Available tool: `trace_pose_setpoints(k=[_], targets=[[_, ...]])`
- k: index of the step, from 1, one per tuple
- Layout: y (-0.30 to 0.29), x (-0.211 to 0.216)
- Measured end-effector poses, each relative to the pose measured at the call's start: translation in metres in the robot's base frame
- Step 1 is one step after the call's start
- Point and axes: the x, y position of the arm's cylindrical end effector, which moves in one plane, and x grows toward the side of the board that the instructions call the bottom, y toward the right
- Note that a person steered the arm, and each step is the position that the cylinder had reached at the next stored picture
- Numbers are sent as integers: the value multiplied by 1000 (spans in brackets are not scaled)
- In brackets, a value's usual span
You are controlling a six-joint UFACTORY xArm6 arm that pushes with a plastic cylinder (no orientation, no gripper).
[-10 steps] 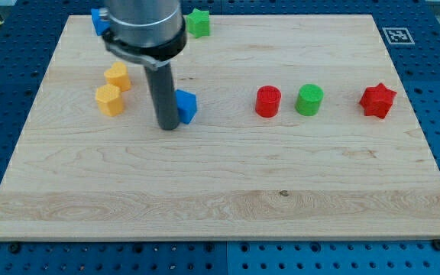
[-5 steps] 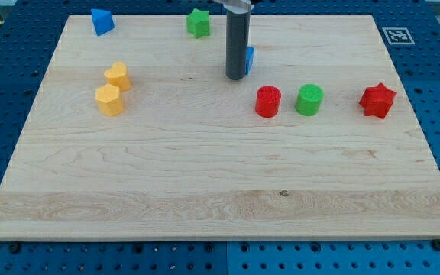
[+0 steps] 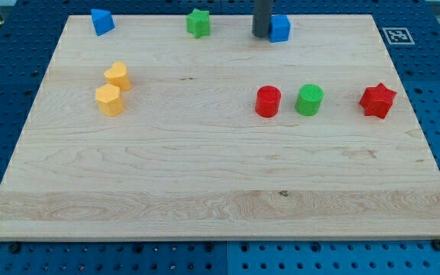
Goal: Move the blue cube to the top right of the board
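The blue cube [image 3: 281, 28] sits near the board's top edge, a little right of centre. My tip [image 3: 261, 35] is at the cube's left side, touching or nearly touching it. The rod rises out of the view's top. The board's top right corner lies further to the view's right of the cube.
A second blue block [image 3: 101, 21] is at the top left. A green star [image 3: 198, 22] is at the top, left of my tip. Two yellow blocks [image 3: 113, 88] sit at the left. A red cylinder [image 3: 267, 101], green cylinder [image 3: 309, 99] and red star [image 3: 377, 100] line the right middle.
My tip and the blue cube have moved up and to the right, from the board's left middle to near its top edge. The other blocks have not moved.
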Motion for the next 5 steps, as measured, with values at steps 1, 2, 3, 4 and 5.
trace_pose_setpoints(k=[1,2,3,4,5], targets=[[44,-12],[86,-12],[82,10],[80,26],[94,23]])
